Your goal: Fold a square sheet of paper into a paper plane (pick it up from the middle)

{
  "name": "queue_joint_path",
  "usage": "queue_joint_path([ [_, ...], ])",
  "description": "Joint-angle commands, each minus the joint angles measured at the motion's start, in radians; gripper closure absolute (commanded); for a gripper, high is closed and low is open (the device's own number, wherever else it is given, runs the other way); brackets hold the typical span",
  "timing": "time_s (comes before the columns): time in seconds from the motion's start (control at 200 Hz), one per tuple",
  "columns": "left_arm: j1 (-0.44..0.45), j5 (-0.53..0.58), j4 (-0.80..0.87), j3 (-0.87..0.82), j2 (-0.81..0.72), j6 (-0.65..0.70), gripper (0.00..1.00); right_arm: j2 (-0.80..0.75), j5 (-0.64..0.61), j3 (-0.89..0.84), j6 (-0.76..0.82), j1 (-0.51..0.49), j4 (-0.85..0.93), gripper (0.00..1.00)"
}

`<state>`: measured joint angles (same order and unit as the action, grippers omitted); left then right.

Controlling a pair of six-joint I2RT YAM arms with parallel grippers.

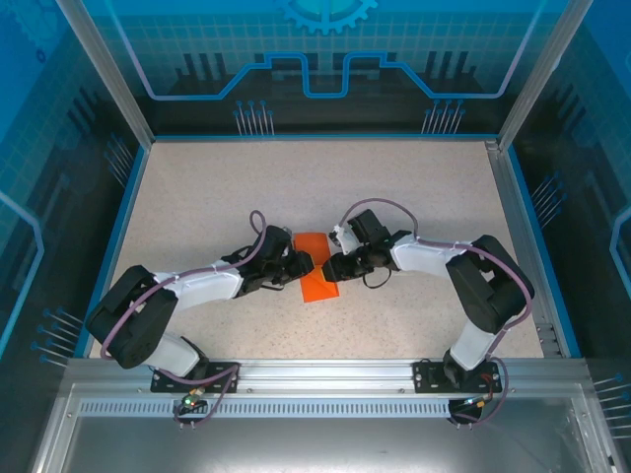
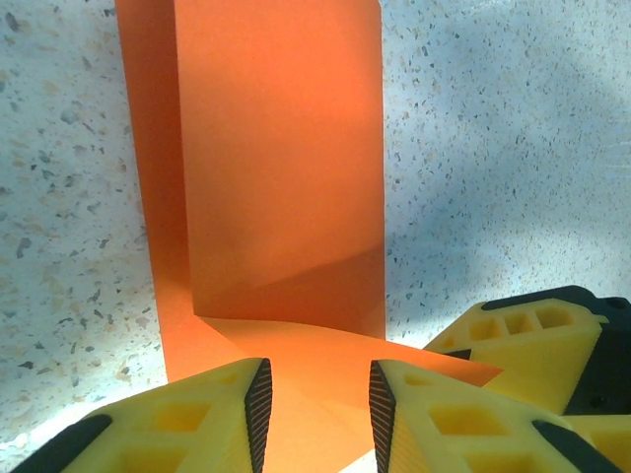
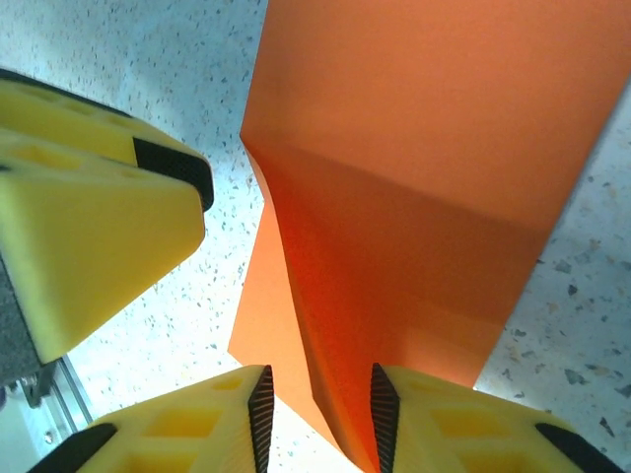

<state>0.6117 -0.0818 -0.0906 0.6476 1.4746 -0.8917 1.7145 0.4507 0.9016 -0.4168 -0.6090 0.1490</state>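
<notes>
The square sheet of paper (image 1: 317, 268) is bright orange and lies on the table as a long folded strip between my two grippers. In the left wrist view the sheet (image 2: 286, 177) has one flap standing up along a crease. Its near end runs between the pads of my left gripper (image 2: 315, 404), which stand apart. In the right wrist view the sheet (image 3: 424, 148) shows a raised fold ridge that runs into my right gripper (image 3: 315, 414), close to the right pad, with a gap still between the pads. From above, the left gripper (image 1: 302, 264) and the right gripper (image 1: 329, 266) face each other across the strip.
The speckled table (image 1: 325, 187) is ringed by blue-edged transparent walls (image 1: 133, 187). A metal rail (image 1: 325, 372) holding both arm bases runs along the near edge. The right gripper's yellow finger (image 2: 532, 335) sits close beside the left one. The left gripper's finger (image 3: 89, 197) looms near the right one.
</notes>
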Motion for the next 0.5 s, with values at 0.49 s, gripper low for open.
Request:
queue_joint_path([
  [0.49,-0.011,0.028,0.11,0.112,0.012,0.052,0.64,0.101,0.153,0.059,0.122,0.053,-0.015,0.89],
])
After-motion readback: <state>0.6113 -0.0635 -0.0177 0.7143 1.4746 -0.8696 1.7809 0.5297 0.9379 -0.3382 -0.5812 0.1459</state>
